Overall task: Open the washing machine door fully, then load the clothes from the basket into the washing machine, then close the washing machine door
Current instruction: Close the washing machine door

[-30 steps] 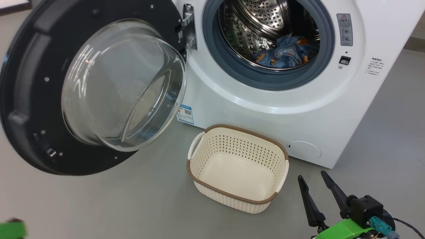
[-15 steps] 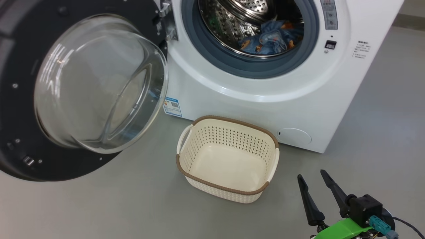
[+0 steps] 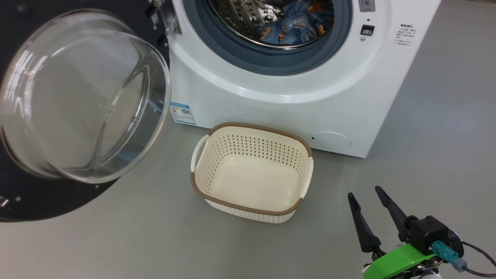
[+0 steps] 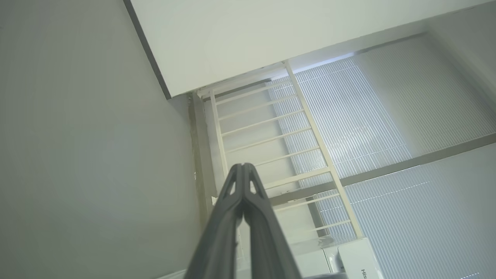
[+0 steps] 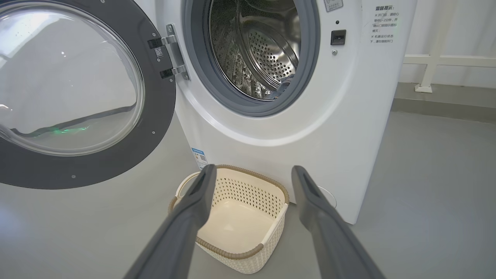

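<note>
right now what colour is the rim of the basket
Brown, woven-look, on the cream basket; best in the head view.

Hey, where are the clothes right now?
In the head view, the clothes lie inside the washing machine drum at top centre, behind the grey gasket, above the empty basket.

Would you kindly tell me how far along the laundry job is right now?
Done: the washing machine door stands wide open, the clothes lie inside the washing machine, and the basket is empty. In hand: nothing; the right gripper hangs open near the basket, and the left gripper is shut and holds nothing. Left: closing the door.
</note>
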Robot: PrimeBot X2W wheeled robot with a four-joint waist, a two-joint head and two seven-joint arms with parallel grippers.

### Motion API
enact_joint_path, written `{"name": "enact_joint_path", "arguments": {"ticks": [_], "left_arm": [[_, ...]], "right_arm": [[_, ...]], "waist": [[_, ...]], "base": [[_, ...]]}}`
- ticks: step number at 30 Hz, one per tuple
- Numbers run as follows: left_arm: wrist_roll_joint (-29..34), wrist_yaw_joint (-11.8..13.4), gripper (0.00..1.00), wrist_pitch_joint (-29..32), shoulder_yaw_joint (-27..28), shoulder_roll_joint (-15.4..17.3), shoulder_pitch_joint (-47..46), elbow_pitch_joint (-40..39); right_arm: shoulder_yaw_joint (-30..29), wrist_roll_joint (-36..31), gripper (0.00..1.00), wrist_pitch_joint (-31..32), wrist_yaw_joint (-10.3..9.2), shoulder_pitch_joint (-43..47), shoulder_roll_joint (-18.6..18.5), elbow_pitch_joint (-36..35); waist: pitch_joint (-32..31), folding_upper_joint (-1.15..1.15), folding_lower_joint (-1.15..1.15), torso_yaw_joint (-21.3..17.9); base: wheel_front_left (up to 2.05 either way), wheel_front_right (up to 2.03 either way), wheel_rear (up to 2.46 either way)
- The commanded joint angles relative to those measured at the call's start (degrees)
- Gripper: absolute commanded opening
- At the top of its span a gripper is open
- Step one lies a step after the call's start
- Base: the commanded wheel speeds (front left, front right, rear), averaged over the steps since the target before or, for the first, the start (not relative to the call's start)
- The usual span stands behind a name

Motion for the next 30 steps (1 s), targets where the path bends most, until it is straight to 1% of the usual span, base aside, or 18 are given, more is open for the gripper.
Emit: {"name": "enact_joint_path", "arguments": {"ticks": [1,6,10,20,30], "left_arm": [[-1.2,-0.2,0.00,1.5,1.2,4.7,-1.4,-0.2],[-3.9,-0.2,0.00,5.5,1.9,5.9,-2.6,4.1],[-4.4,-0.2,0.00,6.9,1.4,6.2,-3.1,6.1],[-5.6,-0.2,0.00,9.5,-0.3,4.7,-1.4,5.1],[-6.8,-0.2,0.00,12.6,-2.2,3.4,-0.2,4.7]], "right_arm": [[1.8,-0.5,1.00,-0.2,0.16,-2.1,-0.6,-1.7],[1.9,-0.4,1.00,0.4,0.16,-2.5,-1.3,-2.4],[2.1,-0.3,1.00,1.0,0.16,-2.9,-1.7,-3.1],[2.3,0.1,1.00,2.2,0.16,-3.2,-2.0,-4.2],[1.9,0.0,1.00,2.5,0.16,-3.1,-1.9,-4.9]], "waist": [[1.0,0.00,0.00,-0.9],[2.2,0.00,0.00,-1.7],[2.9,0.00,0.00,-2.3],[3.9,0.00,0.00,-4.0],[4.7,0.00,0.00,-4.4]], "base": [[0.00,0.00,0.00],[0.00,0.00,0.00],[0.00,0.00,0.00],[0.00,0.00,0.00],[0.00,0.00,0.00]]}}
